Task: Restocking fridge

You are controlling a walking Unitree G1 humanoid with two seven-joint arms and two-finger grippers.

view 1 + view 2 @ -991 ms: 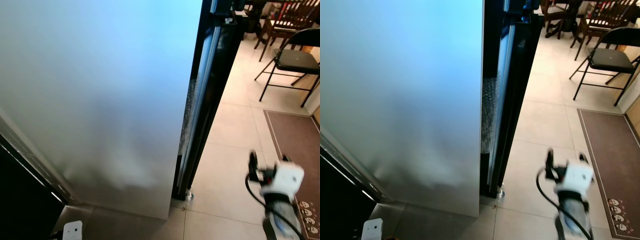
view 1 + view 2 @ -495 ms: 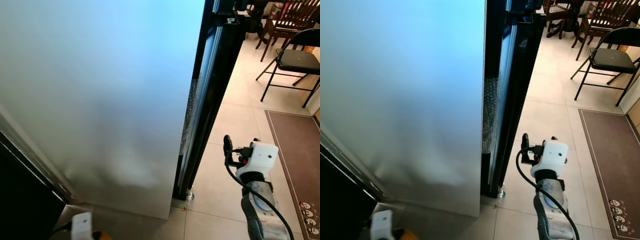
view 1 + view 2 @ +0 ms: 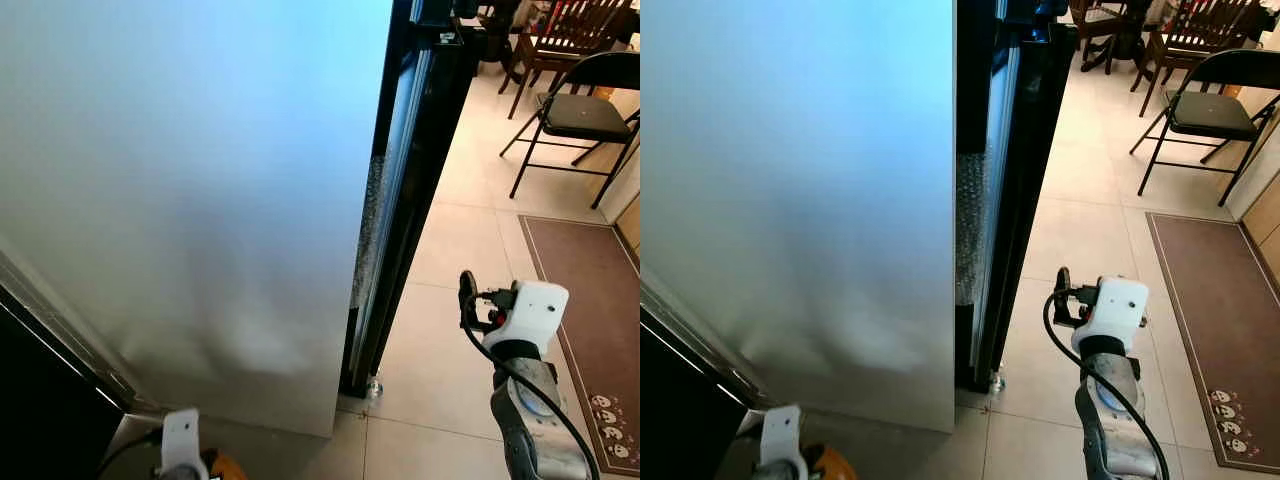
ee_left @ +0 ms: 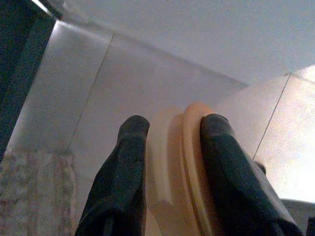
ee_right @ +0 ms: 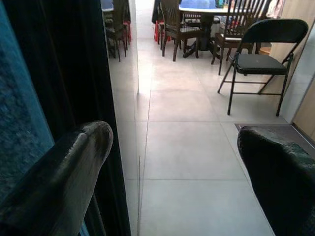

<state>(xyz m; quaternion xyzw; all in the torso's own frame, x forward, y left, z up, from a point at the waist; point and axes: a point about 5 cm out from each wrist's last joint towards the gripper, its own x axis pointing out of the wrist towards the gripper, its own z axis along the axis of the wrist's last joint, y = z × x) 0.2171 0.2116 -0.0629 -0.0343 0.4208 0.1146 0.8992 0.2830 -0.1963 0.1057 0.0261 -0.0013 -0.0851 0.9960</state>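
The fridge's pale grey door [image 3: 200, 180] stands wide across the left, with its black edge and seal [image 3: 400, 200] running down the middle. My right gripper [image 3: 467, 290] is raised over the tiled floor, just right of that black edge, and it is open: its two fingers [image 5: 64, 172] stand far apart with nothing between them. Low at the bottom left, my left gripper [image 4: 170, 125] is shut on a pale orange round-rimmed item [image 4: 184, 162], also visible as an orange patch [image 3: 225, 468] by the white wrist.
A black folding chair [image 3: 575, 115] stands at the right rear, with a brown mat [image 3: 590, 290] along the right wall. A dining table with wooden chairs [image 5: 197, 19] is farther back. Pale tiled floor [image 3: 460, 220] lies between the fridge and the mat.
My right arm has shifted a little left, closer to the fridge's black edge. My left wrist with the orange item has come up into view at the bottom left.
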